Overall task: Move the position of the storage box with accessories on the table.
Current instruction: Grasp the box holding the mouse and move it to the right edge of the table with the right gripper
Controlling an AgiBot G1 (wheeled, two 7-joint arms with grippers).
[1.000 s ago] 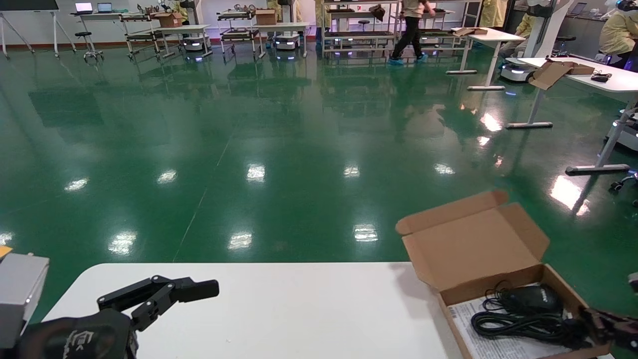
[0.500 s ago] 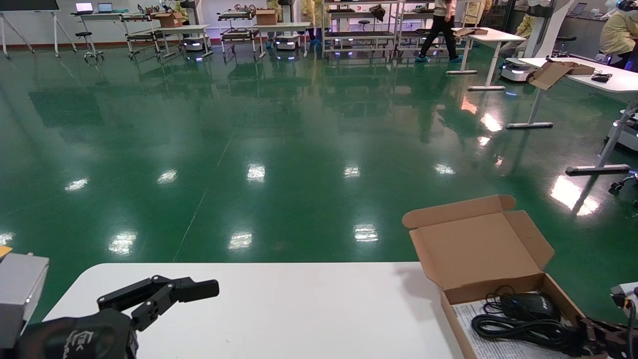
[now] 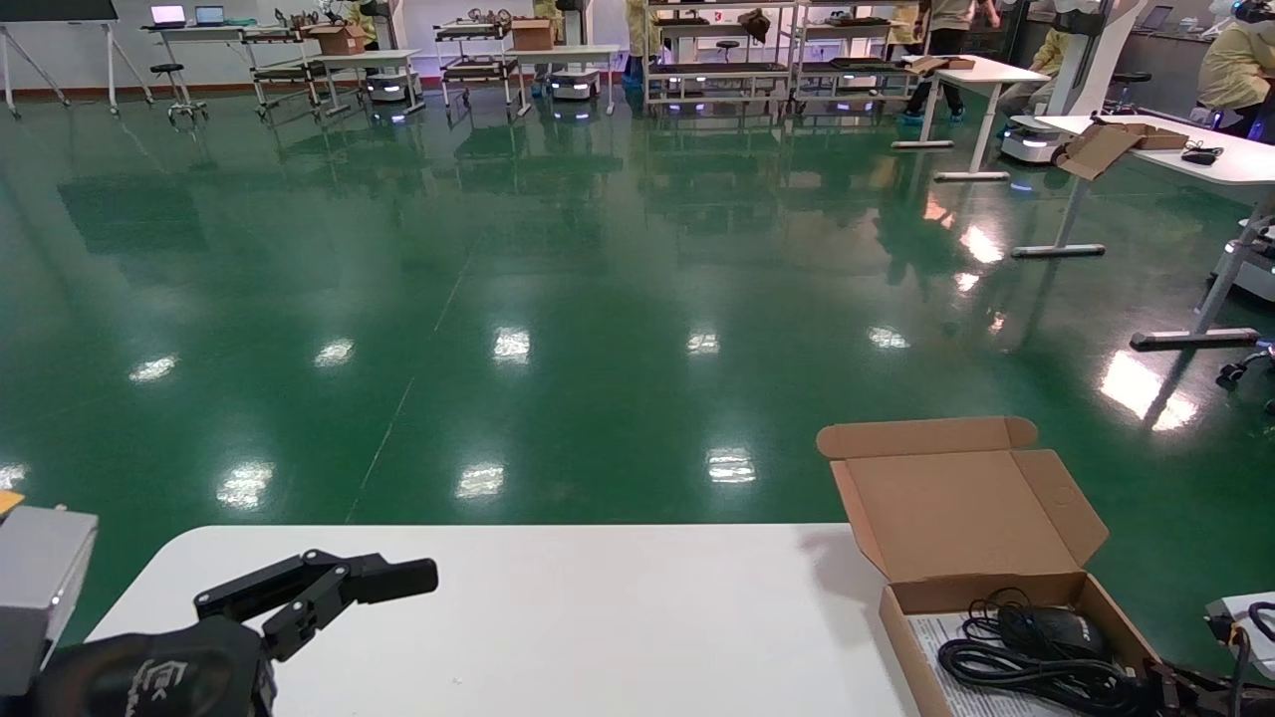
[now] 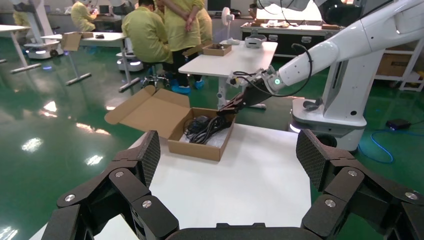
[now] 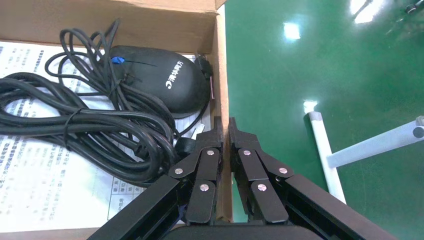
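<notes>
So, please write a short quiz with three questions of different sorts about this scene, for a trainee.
1. True or false: the right gripper is shut on a side wall of the shallow brown cardboard storage box.
2. Which lies on top inside the box? A) white printed paper sheet B) black mouse and coiled cable
3. Fill in: the left gripper hovers over the white smooth table with its jaws ____.

Key: 1 true. 2 B: the mouse and cable rest on the sheet. 3 open.
</notes>
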